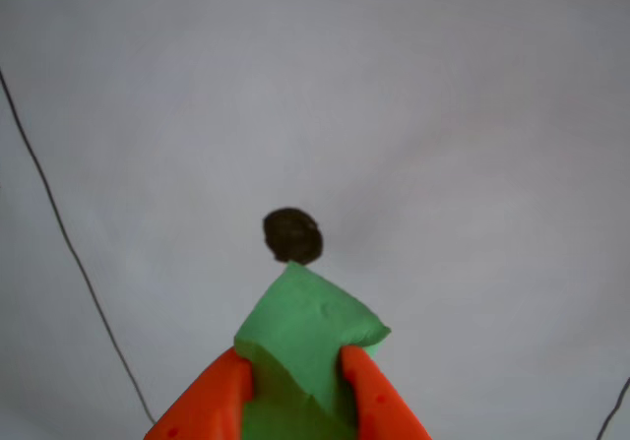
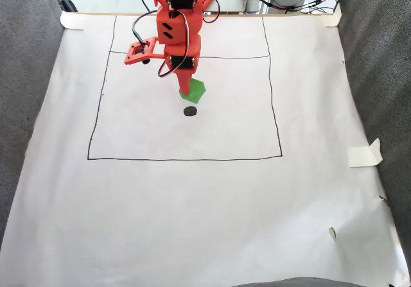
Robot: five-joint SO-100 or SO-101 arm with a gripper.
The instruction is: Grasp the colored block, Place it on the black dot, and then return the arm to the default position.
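Carrying small bright green cube [image 1: 307,334] clamped in orange two-finger pincer [image 1: 295,361], just short of flat black round dot [image 1: 292,235]. Next: advance slightly, centre over dot, lower, release.

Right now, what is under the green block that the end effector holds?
The green block sits between the orange fingers of the end effector, with white paper around it. The black dot lies just beyond its edge, uncovered. What lies directly beneath the block is hidden.
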